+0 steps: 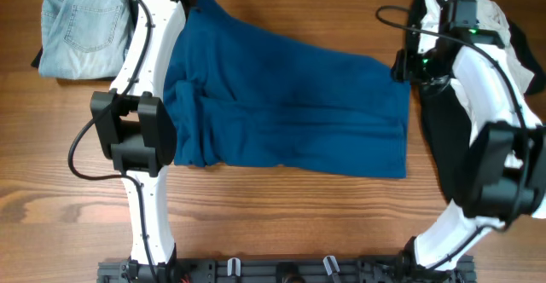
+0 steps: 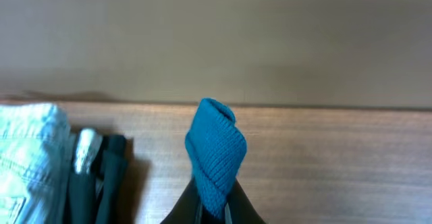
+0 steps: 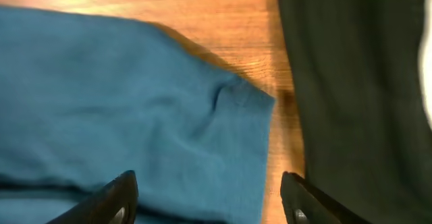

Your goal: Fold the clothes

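Dark-blue shirt (image 1: pixel 290 104) spread mid-surface (image 1: pixel 281 206), reaching the far edge | my left fingers (image 2: pixel 214 207) pinch only its knit tip near the far-left corner | my right fingers (image 3: pixel 209 200) gape wide over its right hem | risk: tip slips free under pull; neighbouring black garment (image 3: pixel 351 82) gets snagged too

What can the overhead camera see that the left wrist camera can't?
Only overhead: the whole dark-blue shirt spread out, the left arm and right arm, and a black garment and a white shirt at the right.
Only left wrist: a close look at the left gripper pinching a fold of that blue shirt.
Both: the blue shirt, the pale jeans and the wooden table.
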`<action>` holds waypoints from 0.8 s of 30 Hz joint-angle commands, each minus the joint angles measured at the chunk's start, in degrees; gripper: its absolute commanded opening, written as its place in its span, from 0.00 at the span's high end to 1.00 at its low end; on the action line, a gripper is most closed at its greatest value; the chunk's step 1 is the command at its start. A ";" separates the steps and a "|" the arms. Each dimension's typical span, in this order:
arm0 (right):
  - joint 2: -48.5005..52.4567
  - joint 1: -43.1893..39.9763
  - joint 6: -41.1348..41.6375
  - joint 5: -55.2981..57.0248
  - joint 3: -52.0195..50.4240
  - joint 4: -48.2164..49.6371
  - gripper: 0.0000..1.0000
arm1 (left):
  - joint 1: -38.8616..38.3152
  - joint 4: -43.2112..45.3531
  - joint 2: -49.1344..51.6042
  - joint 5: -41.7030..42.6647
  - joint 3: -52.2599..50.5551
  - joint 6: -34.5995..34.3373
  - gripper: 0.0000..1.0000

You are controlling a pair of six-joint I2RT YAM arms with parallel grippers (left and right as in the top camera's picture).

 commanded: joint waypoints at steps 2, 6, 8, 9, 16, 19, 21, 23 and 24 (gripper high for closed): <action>5.60 1.09 -1.88 -1.09 0.79 5.16 0.33 | 0.33 -3.61 -0.52 -2.21 0.79 -0.13 0.94; 8.94 2.14 -2.89 0.55 0.79 10.75 0.35 | 0.33 -5.22 -0.52 -2.21 0.79 -0.13 0.95; 10.56 2.49 -4.17 1.57 0.79 13.18 0.36 | 0.33 -5.49 -0.52 -2.21 0.79 -0.13 0.95; 11.32 2.54 -4.85 1.60 0.79 14.08 0.37 | 0.33 -5.68 -0.52 -2.21 0.79 -0.13 0.95; 15.82 2.51 -3.34 8.44 0.66 14.21 0.45 | 0.33 -6.54 -0.52 -2.21 0.79 -0.13 0.94; 15.85 2.51 -3.28 9.55 0.46 13.92 0.64 | 0.33 -6.75 -0.52 -2.27 0.79 -0.13 0.94; 15.85 2.54 -3.23 9.46 0.46 14.01 0.81 | 0.33 -7.10 -0.52 -2.75 0.79 -0.13 0.94; 15.82 2.54 -3.17 9.44 0.55 14.53 0.89 | 0.33 -7.37 -0.52 -4.00 0.79 -0.13 0.96; 15.82 2.54 -3.19 9.46 0.90 14.56 0.92 | 0.33 -7.41 -0.52 -4.74 0.79 -0.13 0.96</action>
